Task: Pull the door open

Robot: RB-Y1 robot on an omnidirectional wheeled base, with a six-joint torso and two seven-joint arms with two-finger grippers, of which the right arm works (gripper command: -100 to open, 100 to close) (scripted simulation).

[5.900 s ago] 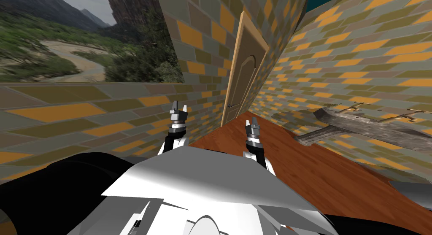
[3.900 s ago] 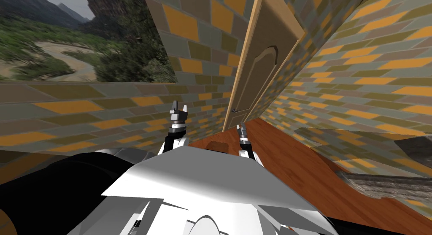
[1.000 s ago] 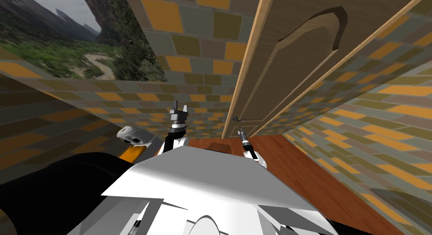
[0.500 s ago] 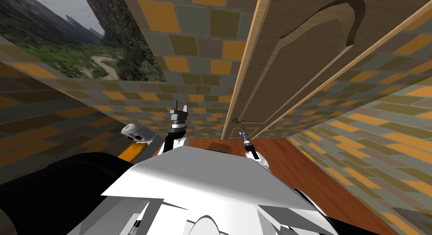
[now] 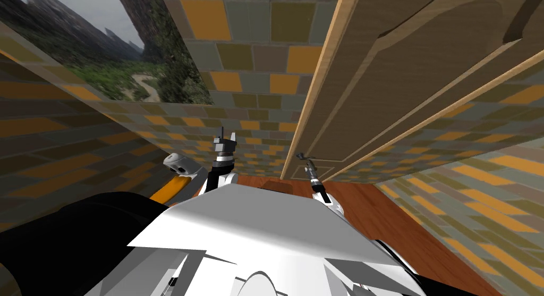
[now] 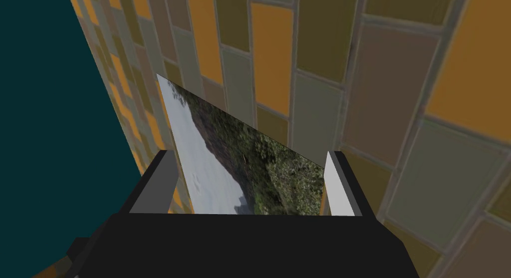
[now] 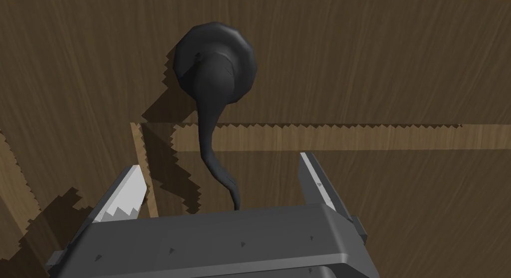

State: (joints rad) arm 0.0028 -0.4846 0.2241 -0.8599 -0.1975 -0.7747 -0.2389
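Now: brown door point(image 5: 414, 80) fills upper right of head frame, its tan frame edge point(image 5: 324, 80) slanting down toward centre. Dark lever handle point(image 7: 215, 80) on door face, its tip lying between fingers of right gripper point(image 7: 222, 190). Jaws spread wide, not pressing it. Left gripper point(image 5: 225, 137) raised centre-left before tiled wall point(image 5: 255, 59), fingers apart, holding nothing.

One door point(image 5: 404, 85), one handle point(image 7: 214, 85), two grippers point(image 5: 227, 134) point(image 5: 307, 161), one landscape picture point(image 5: 106, 59).
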